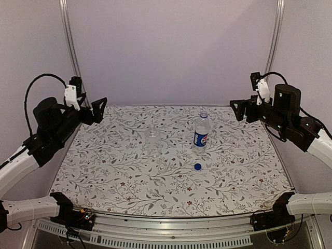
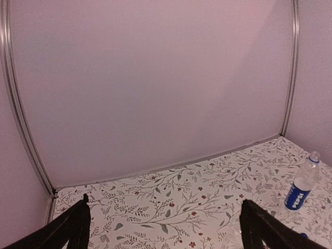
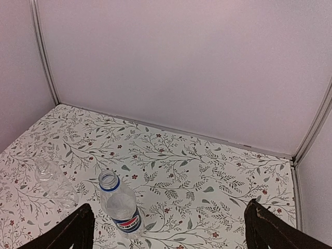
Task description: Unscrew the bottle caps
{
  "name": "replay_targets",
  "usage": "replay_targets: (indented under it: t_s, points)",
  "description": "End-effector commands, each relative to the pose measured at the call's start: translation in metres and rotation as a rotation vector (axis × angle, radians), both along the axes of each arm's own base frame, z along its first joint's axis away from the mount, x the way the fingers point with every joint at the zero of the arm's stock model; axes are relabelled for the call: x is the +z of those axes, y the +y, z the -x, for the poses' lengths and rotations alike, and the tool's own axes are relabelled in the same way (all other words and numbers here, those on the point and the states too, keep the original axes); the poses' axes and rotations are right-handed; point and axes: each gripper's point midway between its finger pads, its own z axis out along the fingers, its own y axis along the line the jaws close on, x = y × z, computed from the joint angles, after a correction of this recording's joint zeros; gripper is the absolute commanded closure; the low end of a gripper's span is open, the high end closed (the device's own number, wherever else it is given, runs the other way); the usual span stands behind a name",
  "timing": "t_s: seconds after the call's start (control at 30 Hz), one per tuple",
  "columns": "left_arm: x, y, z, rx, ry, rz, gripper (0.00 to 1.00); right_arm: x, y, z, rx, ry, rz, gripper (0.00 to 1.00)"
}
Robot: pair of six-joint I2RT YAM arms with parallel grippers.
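Observation:
The Pepsi bottle (image 1: 201, 132) stands upright at centre right of the table, its mouth open with a blue ring on the neck; it also shows in the right wrist view (image 3: 120, 205) and the left wrist view (image 2: 302, 182). The blue cap (image 1: 197, 166) lies on the table in front of it. The plain clear bottle (image 1: 153, 140) stands to its left and also shows in the right wrist view (image 3: 53, 181). I cannot make out a white cap. My left gripper (image 1: 99, 110) (image 2: 164, 207) and right gripper (image 1: 236, 110) (image 3: 170, 207) are open, empty, raised at the table's sides.
The floral table cover (image 1: 119, 171) is bounded by lilac walls at the back and sides, with metal corner posts (image 1: 70, 46). Both arm bases sit at the near edge.

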Motion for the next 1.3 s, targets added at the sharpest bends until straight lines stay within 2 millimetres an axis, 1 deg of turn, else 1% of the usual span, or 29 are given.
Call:
replay_targets:
  t_s: [0.0, 0.27, 0.73, 1.27]
  points:
    - [0.0019, -0.0007, -0.0028, -0.001, -0.016, -0.007, 0.00, 0.0071, -0.0038, -0.0010, -0.013, -0.037, -0.010, 0.01]
    - [0.0014, -0.0002, -0.0027, 0.000, -0.020, -0.027, 0.00, 0.0042, -0.0023, -0.0025, -0.011, -0.028, -0.005, 0.01]
    - [-0.0005, -0.0008, -0.0040, 0.004, -0.013, -0.038, 0.00, 0.0064, -0.0038, -0.0016, -0.016, -0.032, -0.006, 0.01]
    - [-0.0020, -0.0008, -0.0050, 0.006, -0.010, -0.046, 0.00, 0.0036, -0.0053, -0.0013, -0.022, -0.025, -0.003, 0.01]
